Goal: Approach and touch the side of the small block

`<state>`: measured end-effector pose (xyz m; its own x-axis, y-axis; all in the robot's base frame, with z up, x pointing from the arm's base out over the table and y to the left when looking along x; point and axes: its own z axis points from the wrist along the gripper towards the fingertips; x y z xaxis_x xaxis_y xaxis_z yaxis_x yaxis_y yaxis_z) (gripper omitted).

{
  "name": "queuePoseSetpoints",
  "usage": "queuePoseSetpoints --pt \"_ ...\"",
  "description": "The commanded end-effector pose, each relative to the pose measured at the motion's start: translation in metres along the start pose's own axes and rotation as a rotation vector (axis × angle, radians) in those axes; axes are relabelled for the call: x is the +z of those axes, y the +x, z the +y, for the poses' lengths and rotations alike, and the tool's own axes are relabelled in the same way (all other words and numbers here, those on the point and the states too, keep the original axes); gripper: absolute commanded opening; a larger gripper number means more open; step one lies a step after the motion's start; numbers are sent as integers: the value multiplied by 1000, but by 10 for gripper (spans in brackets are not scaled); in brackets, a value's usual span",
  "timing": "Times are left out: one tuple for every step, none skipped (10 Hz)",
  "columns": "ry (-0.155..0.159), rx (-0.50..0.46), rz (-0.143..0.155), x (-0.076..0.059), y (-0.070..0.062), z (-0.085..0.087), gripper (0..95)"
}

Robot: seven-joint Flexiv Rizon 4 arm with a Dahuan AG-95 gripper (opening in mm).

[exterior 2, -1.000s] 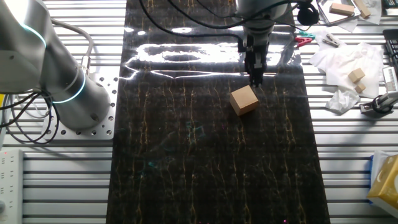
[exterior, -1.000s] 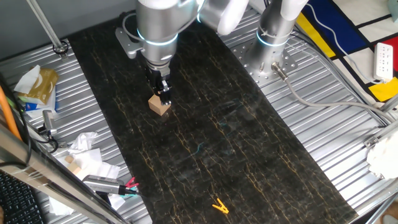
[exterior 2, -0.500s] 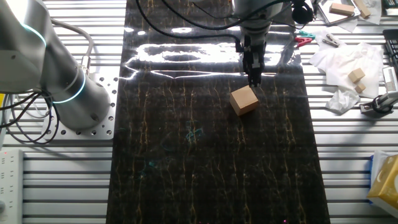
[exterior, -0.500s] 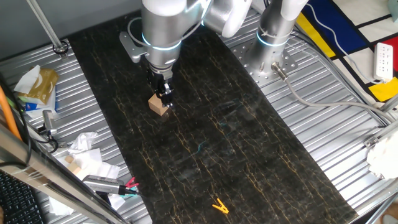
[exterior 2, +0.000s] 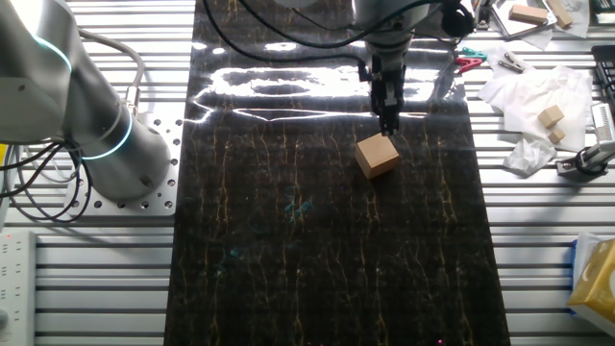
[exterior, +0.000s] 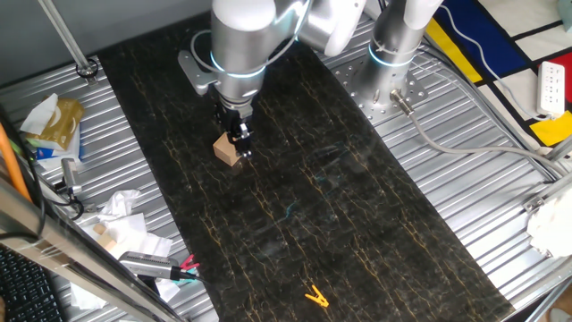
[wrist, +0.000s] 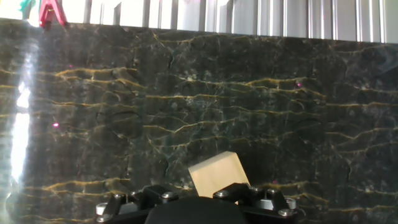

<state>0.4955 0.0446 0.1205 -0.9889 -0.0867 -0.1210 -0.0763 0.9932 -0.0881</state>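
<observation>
At the far left of one fixed view lay crumpled paper (exterior: 125,224) with tiny pale blocks among it, off the dark marbled surface (exterior: 357,206) and well apart from the work. Further right, on the upper part of that surface, sat the small block (exterior: 228,150), a plain light-brown cube turned at an angle to the mat's edges. Immediately to its right the fingers (exterior: 239,148) hung straight down from the silver arm (exterior: 239,54), their tips showing by the block's right-hand side. In the other fixed view the tips (exterior 2: 388,127) appeared at the block's (exterior 2: 377,155) far upper edge; whether they were touching it or short of it, and by how much, could not be told. The fingers looked drawn together into one narrow dark tip, holding nothing. The hand view showed the block (wrist: 217,174) just ahead of the hand's base, tilted.

The risk, as I judged it, was overshoot: the cube was light and loose on a glossy mat, so any sideways press would slide or spin it rather than merely touch it. A descent onto its top edge could tip it. The yellow-orange clip (exterior: 315,296) lay well clear, lower right.
</observation>
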Motion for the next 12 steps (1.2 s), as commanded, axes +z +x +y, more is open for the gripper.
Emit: queuePoseSetpoints --pt "6 -4 -4 3 1 -2 760" --pt "9 -6 -4 4 2 -2 760" --pt "10 -6 -6 6 3 -2 760" --pt "12 -7 -8 9 4 -2 760" --pt "14 -10 -8 10 4 -2 760" --pt "17 -13 -7 12 5 -2 760" --pt "20 -17 -4 14 6 -2 760" --pt "21 -19 -4 16 7 -2 760" --pt "22 -21 -4 17 8 -2 760" --pt "25 -23 -2 18 8 -2 760" --pt "27 -22 -2 20 8 -2 760" --pt "27 -19 -2 23 9 -2 760"
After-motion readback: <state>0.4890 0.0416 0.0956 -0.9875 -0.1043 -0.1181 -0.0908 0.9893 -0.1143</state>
